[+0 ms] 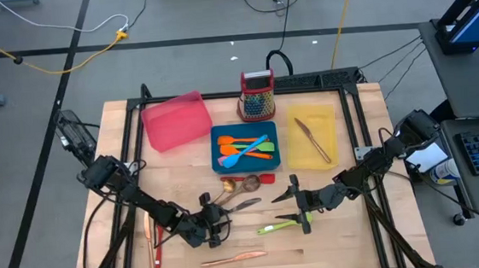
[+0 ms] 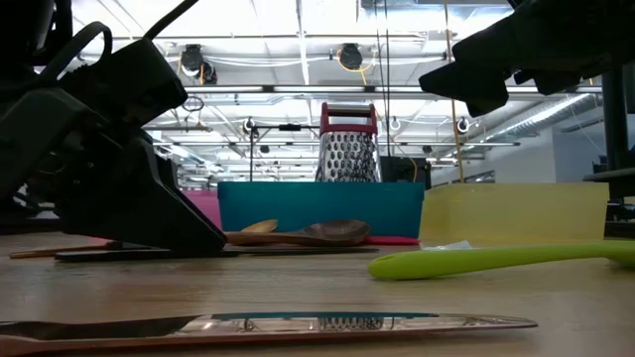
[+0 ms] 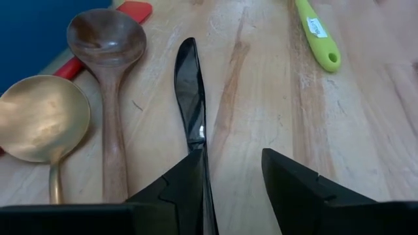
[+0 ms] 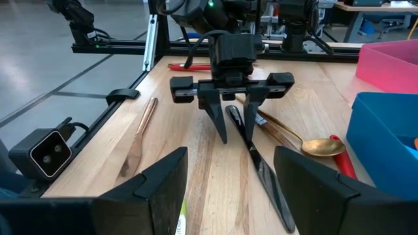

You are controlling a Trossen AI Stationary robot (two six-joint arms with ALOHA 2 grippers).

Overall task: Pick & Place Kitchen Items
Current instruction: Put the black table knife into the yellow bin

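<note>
You are working over a pale wooden slatted table top (image 1: 350, 236) framed by black rails, standing on a grey floor crossed by yellow and black cables. Your left gripper (image 4: 233, 124) is reaching down at the near middle of the table, its fingers (image 3: 171, 189) standing apart on either side of the handle of a dark steel table knife (image 3: 190, 98) that is lying flat on the wood; nothing is clamped yet. Just behind that knife are lying a dark wooden spoon (image 3: 108, 59) and a gold-toned metal spoon (image 3: 42, 121). Your right gripper (image 1: 297, 196) is hovering to the right of it with its jaws wide apart and empty, over a lime-green silicone-handled utensil (image 1: 278, 227). A copper-toned knife (image 1: 234, 258) is lying at the near edge. Farther back, a pink rectangular tray (image 1: 175, 120), a blue tray (image 1: 221, 159) holding orange and blue spatulas, and a yellow tray (image 1: 328, 120) are sitting side by side, with a red-handled steel box grater (image 1: 257, 96) behind them. Strip lights are glowing on the ceiling beyond.
</note>
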